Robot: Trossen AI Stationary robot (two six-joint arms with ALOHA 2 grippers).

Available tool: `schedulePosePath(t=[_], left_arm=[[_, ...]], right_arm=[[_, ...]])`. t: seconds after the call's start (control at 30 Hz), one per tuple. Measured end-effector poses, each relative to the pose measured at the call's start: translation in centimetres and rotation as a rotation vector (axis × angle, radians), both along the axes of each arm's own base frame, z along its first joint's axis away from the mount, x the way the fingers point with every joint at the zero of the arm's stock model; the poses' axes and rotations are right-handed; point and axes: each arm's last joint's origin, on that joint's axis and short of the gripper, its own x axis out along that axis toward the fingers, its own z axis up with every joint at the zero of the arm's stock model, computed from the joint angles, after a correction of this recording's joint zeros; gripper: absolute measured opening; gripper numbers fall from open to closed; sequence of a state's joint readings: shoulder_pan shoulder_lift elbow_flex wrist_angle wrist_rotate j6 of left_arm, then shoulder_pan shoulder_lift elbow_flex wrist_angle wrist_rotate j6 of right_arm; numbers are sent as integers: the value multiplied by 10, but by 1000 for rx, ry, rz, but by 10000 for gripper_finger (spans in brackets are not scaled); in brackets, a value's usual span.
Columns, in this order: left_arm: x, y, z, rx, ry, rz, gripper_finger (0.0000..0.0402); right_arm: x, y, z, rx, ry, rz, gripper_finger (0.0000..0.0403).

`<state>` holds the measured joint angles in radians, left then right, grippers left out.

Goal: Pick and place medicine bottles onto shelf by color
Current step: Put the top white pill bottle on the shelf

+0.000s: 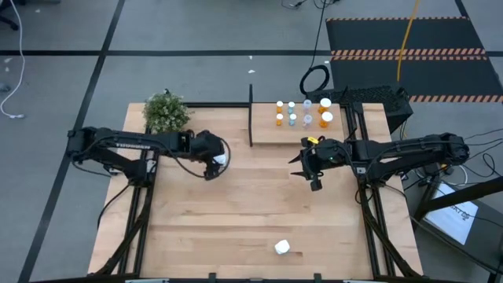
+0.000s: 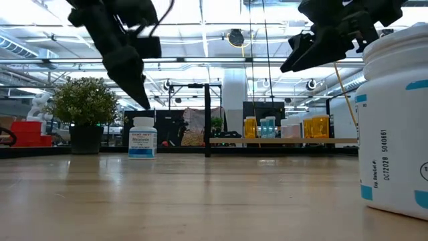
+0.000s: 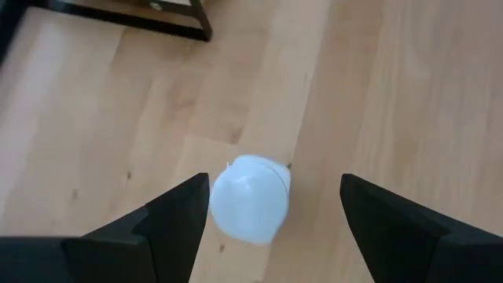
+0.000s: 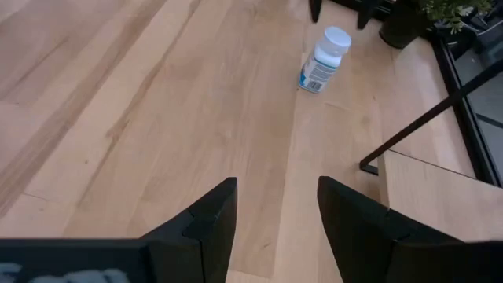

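A white bottle (image 1: 222, 159) with a blue label stands upright on the tabletop (image 2: 143, 137). My open left gripper (image 3: 275, 181) hovers above it, fingers pointing down on either side of its white cap (image 3: 250, 196) without touching; in the low view, my left gripper's (image 2: 142, 97) tips end above the cap. My open right gripper (image 1: 304, 166) hangs in the air just in front of the shelf (image 1: 267, 135), holding nothing (image 4: 277, 182). Orange, pale-blue and white bottles (image 1: 302, 114) stand on the shelf. Another white bottle (image 1: 282, 248) stands near the table's near edge (image 2: 394, 120).
A potted green plant (image 1: 167, 112) sits at the table's far left corner, close behind my left arm. The shelf's thin black post (image 1: 251, 114) rises at its left end. Bare tabletop (image 1: 251, 212) stretches between the arms and toward the near edge.
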<state>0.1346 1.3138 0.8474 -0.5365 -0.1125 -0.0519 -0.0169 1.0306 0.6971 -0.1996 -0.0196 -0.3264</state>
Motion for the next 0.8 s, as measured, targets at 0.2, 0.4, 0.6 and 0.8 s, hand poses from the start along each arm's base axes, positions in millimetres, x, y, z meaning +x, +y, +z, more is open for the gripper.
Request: schedulePosePath(t=[0.2, 0.4, 0.6, 0.8], left_arm=[[0, 9, -8, 18, 61, -33, 285], [5, 16, -20, -7, 101, -75, 285], [17, 21, -38, 4, 140, -105, 285], [20, 22, -50, 23, 187, -101, 285]], right_arm=[[-1, -3, -1, 40, 10, -43, 173], [-1, -3, -1, 64, 12, -58, 173], [-1, -3, -1, 64, 8, -60, 173], [-1, -3, -1, 65, 19, -59, 173]])
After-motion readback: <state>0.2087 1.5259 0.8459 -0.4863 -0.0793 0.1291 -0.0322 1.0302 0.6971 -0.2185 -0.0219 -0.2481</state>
